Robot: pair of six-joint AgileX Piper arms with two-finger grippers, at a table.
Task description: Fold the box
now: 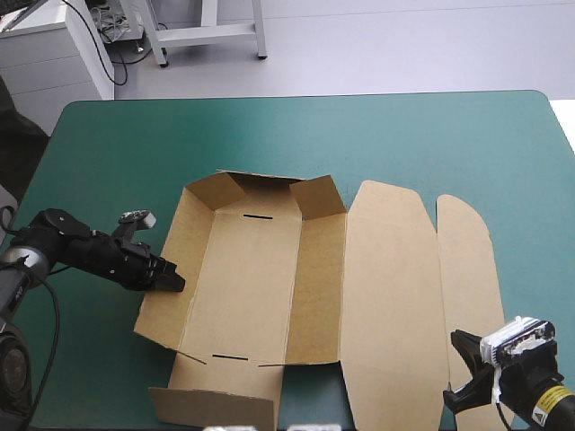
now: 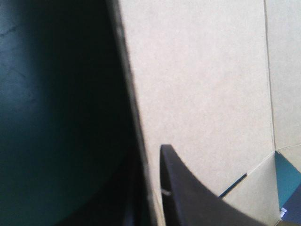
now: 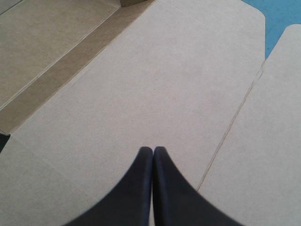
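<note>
Brown box [image 1: 244, 278], lid flat, central on the teal-green table cover [image 1: 404, 135].

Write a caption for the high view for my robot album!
The left claw pinches the brown box by its raised wall; the right claw hovers shut over the flat lid.

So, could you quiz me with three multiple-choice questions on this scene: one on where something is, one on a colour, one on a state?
1. Where is the left end effector?
A) at the box's left wall
B) at the table's far edge
C) off the table
2. The table cover is:
A) red
B) teal-green
C) white
3. The right end effector is:
A) wide open
B) gripping a cup
C) shut, empty
Answers: 1 A, it pinches that wall; 2 B, plain in the high view; 3 C, its fingers meet above the box.
</note>
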